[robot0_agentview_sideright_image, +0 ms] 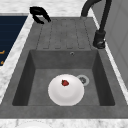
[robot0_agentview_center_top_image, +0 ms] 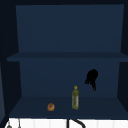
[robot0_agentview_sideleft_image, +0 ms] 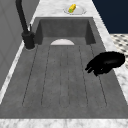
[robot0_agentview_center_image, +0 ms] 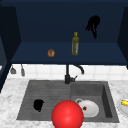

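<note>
**Right hand in the cabinet, left hand over the drainboard**

Hanging in the open wall cabinet, the right hand (robot0_agentview_center_image: 93,25) has its fingers pointing down, loose and slightly apart, closed on nothing; the upper view shows the same pose (robot0_agentview_center_top_image: 91,78). Nearest thing: the oil bottle (robot0_agentview_center_image: 75,44), at about 8 o'clock from the hand, near but not touching. The bottle stands upright on the lower shelf (robot0_agentview_center_image: 100,53), also seen in the upper view (robot0_agentview_center_top_image: 75,98). A small brown round item (robot0_agentview_center_image: 51,53) sits on the same shelf at 9 o'clock from the bottle, well apart.

Left hand (robot0_agentview_center_image: 38,105) hovers over the ribbed drainboard (robot0_agentview_sideleft_image: 62,75) of the sink. In the left side view (robot0_agentview_sideleft_image: 106,62) its fingers are curled and empty; the right side view (robot0_agentview_sideright_image: 39,14) agrees.

Basin: white bowl (robot0_agentview_sideright_image: 66,90) with a small red piece (robot0_agentview_sideright_image: 65,83) inside, beside the drain. Black faucet (robot0_agentview_center_image: 68,73) at 12 o'clock of the sink. Red ball (robot0_agentview_center_image: 67,115) at the front edge. Plate with a yellow item (robot0_agentview_center_image: 124,103) on the counter at 3 o'clock.
</note>
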`<state>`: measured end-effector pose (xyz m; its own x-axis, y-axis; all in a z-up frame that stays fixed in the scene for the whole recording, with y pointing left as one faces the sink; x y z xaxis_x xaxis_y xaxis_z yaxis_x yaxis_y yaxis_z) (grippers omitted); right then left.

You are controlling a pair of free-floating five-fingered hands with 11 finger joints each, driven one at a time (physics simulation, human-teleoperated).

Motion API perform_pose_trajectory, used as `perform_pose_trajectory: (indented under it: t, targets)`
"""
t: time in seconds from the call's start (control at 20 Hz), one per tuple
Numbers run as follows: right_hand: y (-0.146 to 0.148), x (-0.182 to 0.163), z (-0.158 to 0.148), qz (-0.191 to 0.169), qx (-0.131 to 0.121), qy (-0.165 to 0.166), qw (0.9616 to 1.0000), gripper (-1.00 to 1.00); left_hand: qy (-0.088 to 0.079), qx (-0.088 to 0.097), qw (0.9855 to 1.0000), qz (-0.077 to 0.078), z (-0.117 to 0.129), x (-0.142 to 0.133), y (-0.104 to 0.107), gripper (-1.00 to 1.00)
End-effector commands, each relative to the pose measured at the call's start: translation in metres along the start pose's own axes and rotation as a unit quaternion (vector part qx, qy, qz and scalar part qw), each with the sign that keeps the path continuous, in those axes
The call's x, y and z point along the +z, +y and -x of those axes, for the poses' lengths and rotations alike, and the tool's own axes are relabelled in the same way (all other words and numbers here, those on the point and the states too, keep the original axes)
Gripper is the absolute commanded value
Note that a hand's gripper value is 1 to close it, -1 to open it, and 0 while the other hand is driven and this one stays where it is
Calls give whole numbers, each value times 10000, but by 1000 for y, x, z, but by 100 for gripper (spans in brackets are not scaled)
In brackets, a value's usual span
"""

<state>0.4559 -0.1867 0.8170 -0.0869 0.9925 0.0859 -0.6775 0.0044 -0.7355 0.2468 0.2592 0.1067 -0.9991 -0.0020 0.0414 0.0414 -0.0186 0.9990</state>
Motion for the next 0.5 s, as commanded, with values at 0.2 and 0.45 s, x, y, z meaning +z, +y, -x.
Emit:
perform_pose_trajectory:
  t: [0.2,0.45]
  targets:
    - [45,45,5,174,-31,26,9998,-100,0,0,10000,0,0,0,0,0]
    - [74,71,3,367,51,27,9993,-100,0,0,10000,0,0,0,0,0]
